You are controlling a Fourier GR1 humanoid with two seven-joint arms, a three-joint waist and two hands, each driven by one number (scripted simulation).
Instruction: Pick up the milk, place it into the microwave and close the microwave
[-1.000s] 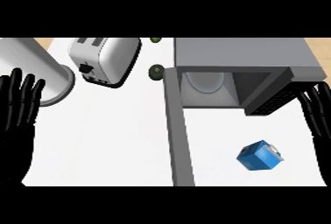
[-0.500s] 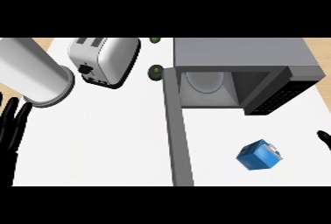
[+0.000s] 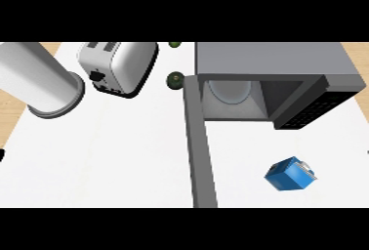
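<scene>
No readable text, labels, brands or numbers anywhere.

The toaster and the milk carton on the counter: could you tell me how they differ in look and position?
The toaster is silver-white and rounded; the milk carton is blue and boxy. The toaster is larger, standing left of the open microwave door; the milk carton sits right of it. Both rest on the white counter.

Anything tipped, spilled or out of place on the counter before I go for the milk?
Nothing spilled. The blue milk carton sits skewed on the counter, apart from the microwave, whose door hangs open. The toaster also stands at an angle.
</scene>
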